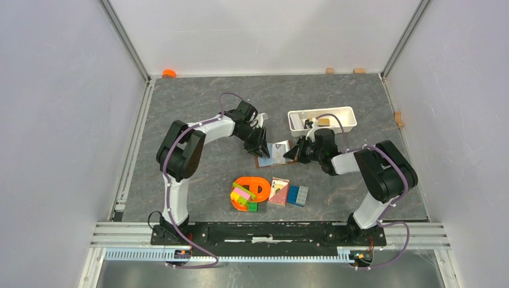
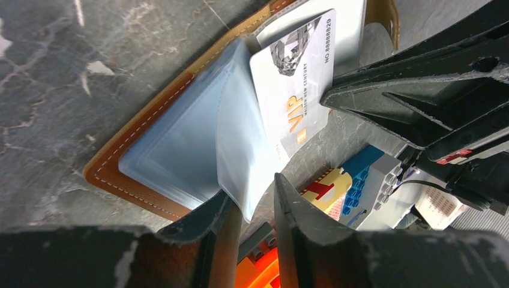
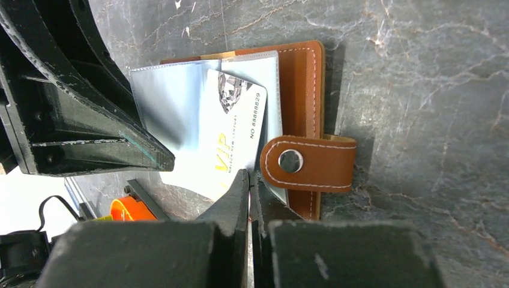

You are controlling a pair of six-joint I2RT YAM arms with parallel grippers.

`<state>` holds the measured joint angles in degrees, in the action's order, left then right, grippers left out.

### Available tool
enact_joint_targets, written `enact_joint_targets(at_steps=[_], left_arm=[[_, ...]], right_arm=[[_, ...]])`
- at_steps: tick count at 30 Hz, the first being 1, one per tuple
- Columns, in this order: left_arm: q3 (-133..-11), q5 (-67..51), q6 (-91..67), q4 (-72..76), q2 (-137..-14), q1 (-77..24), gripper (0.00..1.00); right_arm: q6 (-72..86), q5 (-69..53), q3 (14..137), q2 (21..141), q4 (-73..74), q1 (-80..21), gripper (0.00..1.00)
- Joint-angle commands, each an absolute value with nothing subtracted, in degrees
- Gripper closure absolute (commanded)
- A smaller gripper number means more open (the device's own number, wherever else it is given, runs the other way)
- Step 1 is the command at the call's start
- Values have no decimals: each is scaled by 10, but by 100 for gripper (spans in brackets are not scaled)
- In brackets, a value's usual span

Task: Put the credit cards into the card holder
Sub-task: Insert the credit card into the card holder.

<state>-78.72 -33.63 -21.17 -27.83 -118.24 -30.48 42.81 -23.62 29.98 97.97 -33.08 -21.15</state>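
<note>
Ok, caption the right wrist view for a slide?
Right gripper shut on the VIP card, over the open brown card holder.

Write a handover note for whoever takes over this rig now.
The left end effector is open, the edge of a clear sleeve between its jaws.
The right end effector is shut, apparently pinching the VIP card.
The card holder lies open on the table, that card partly among its sleeves.
Done: no card visibly seated.
To do: push this card home; other cards not in view.
</note>
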Motion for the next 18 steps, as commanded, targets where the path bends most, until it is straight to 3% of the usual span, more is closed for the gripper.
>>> enact_joint_targets(at_steps=[1, 18], left_arm=[[-759, -202, -170, -296, -1213, -281, 65], [-768, -217, -148, -292, -1214, -281, 68]], right_arm=[[362, -235, 336, 996, -217, -202, 100], [299, -263, 415, 1059, -122, -202, 100]])
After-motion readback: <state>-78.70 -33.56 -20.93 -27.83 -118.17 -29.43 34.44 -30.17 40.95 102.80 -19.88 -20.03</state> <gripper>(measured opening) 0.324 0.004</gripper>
